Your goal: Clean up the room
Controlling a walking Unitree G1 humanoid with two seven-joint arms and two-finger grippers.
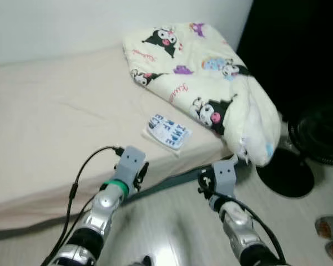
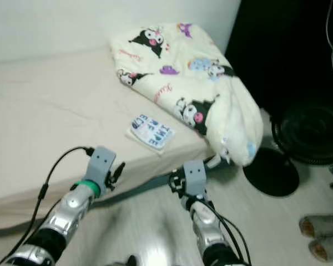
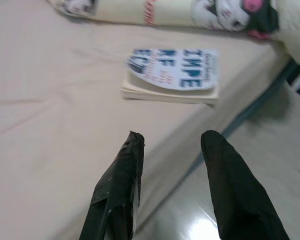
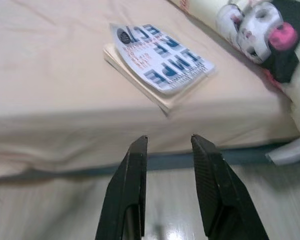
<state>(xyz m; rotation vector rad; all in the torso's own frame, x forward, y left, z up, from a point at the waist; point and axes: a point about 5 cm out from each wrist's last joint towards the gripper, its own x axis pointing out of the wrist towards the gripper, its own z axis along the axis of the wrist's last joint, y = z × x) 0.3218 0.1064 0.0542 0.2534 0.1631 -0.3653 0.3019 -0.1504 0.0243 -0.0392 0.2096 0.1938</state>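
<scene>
A bedroom, with a low bed (image 1: pixel 55 127) in a plain beige sheet along a white wall and pale glossy floor in front of it. The left gripper (image 3: pixel 171 145) hangs just off the bed's front edge with its two black fingers parted and nothing between them. It points at a paperback book (image 1: pixel 168 131) lying flat on the bed near that edge. The right gripper (image 4: pixel 168 145) hovers over the floor in front of the bed, fingers also apart and empty, aimed at the same book. Further back on the bed from the book, a folded cartoon-print blanket (image 1: pixel 205 77) spills over the bed's corner. On the floor beyond that corner stands a black fan (image 1: pixel 316 136), with slippers (image 1: pixel 330 235) on the floor further from the bed.

The book looks light and thin, with a soft cover that curls up from the pages, so it will probably flex and fan open if taken by one corner. Its glossy cover may slip. A pinch across the whole thickness at the spine seems safest, since the soft mattress gives little to press against.
</scene>
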